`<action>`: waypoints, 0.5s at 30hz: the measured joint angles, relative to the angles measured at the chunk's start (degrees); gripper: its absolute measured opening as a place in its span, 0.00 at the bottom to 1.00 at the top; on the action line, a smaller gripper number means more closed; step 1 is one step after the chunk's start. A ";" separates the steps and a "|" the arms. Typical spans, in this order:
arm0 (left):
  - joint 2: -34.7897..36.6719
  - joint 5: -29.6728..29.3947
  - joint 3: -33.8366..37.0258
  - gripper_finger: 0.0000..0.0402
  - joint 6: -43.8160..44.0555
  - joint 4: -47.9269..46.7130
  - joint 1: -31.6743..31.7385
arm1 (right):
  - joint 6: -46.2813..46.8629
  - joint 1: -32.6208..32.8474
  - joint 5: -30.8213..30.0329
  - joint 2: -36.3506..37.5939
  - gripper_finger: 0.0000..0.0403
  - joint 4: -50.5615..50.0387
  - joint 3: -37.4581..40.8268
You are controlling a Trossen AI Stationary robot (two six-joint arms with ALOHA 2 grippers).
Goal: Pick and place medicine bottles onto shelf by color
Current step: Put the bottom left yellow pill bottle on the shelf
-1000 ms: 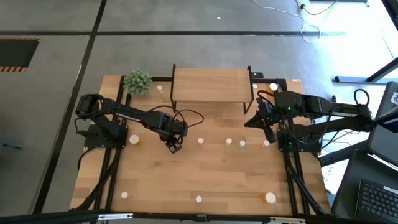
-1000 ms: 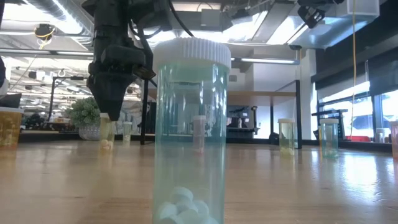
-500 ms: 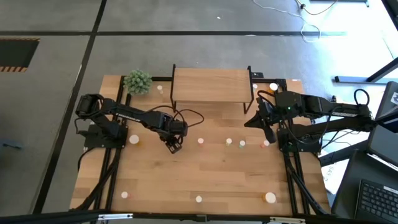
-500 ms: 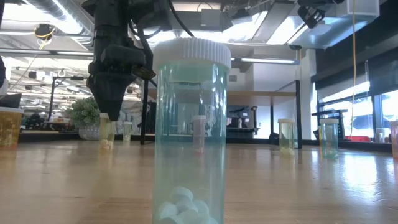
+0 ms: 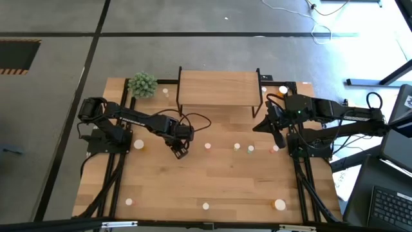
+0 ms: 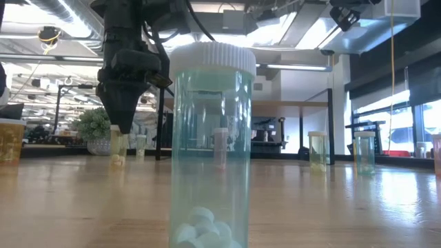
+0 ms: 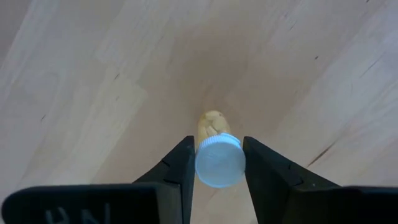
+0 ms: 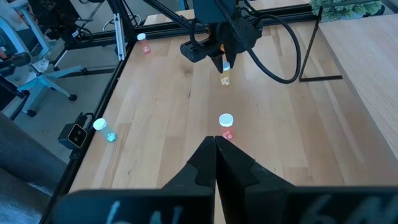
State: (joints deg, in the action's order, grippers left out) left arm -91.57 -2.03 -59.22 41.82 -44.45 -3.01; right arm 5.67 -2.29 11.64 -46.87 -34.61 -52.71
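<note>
Yellow bottle between left jaws, grip not confirmed

Yellowish medicine bottle (image 7: pixel 217 152) stood upright on the counter (image 7: pixel 93 74), directly between the left gripper (image 7: pixel 217 163) fingers; white cap sat level with the fingertips. Jaws were part-way apart, each finger just beside the cap. Could not tell if pads actually touched it, so no firm clamp claimed. Bottle base was on the wood, not lifted.

Step in hand, as judged: closing on this bottle for pickup. To do it well: keep the bottle centred between the jaws so both pads meet it together, else one finger could nudge it and tip it. Grip on the body just under the cap, not on the cap edge. Squeeze gently; small light plastic could squirt out. Lift straight up before swinging toward the shelf (image 5: pixel 217 87), which lay beyond the jaws, well apart.

Right gripper (image 8: pixel 215 149) waited off to its own side of the counter, jaws pressed together, holding nothing. A pink bottle (image 8: pixel 226 123) stood just ahead of those jaws, untouched. Shelf top showed no bottles on it, so sorting looked barely begun.
</note>
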 joint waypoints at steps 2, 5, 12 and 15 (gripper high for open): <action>0.00 0.11 0.00 0.26 0.00 -0.03 0.00 | 0.07 -0.01 0.00 0.00 0.01 0.00 0.00; 0.20 0.26 0.00 0.26 0.00 -0.11 0.00 | 0.00 0.01 0.00 0.00 0.01 0.00 0.00; 0.39 0.49 -3.67 0.26 -1.65 -4.10 0.00 | 0.00 0.01 0.00 0.00 0.01 0.00 0.00; 0.39 0.47 -6.31 0.26 -2.94 -4.78 0.00 | -0.37 -0.01 0.00 0.00 0.01 0.02 0.00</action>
State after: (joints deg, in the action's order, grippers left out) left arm -91.18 -1.57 -65.54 38.88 -49.23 -3.01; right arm 5.30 -2.31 11.64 -46.87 -34.59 -52.71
